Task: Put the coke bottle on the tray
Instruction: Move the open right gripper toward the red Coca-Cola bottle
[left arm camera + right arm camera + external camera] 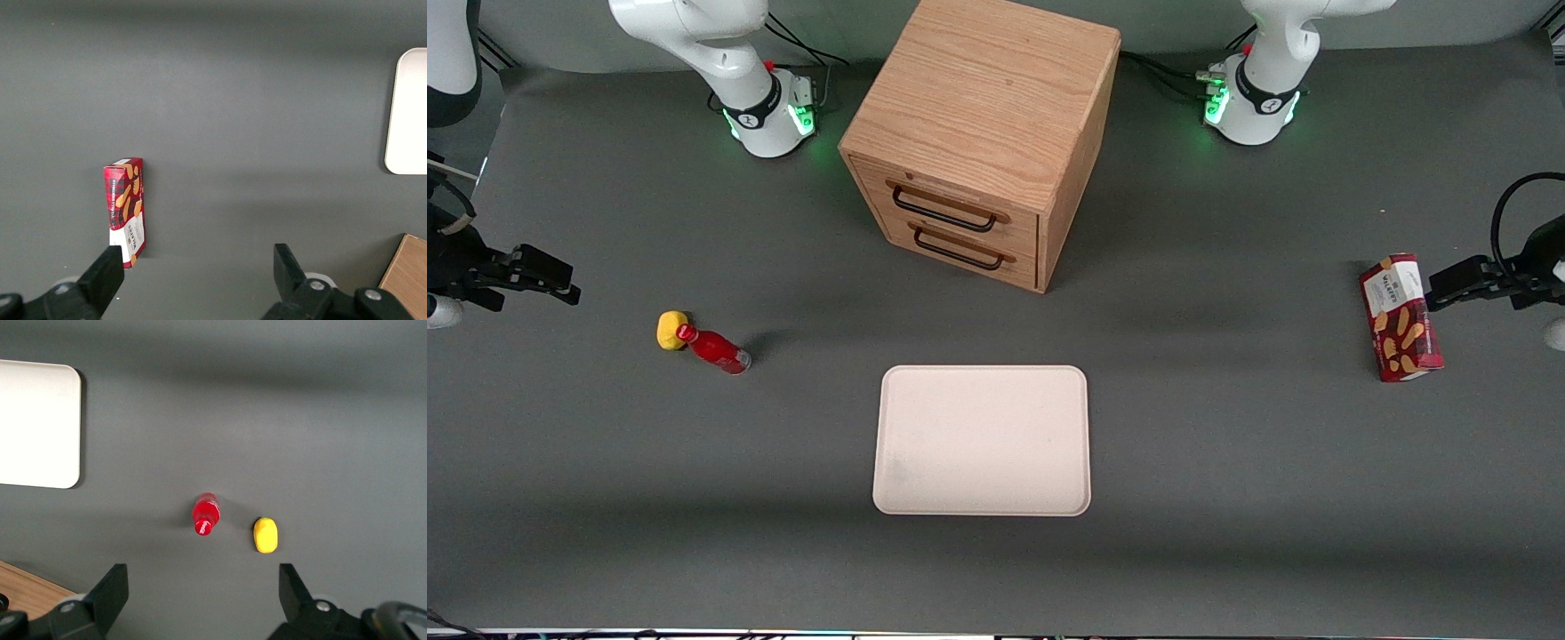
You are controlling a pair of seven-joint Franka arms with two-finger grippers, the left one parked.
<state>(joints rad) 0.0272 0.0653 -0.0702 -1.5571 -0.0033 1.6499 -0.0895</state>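
On table: tray (pixel 983 440) bare; coke bottle (pixel 713 348) apart; end effector (pixel 203 590) open, aloft.

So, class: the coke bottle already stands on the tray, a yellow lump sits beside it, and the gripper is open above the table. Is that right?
Not quite. The coke bottle stands on the bare table, apart from the tray, toward the working arm's end; the front view shows this. The yellow lump is indeed beside it, and the gripper is open above the table.
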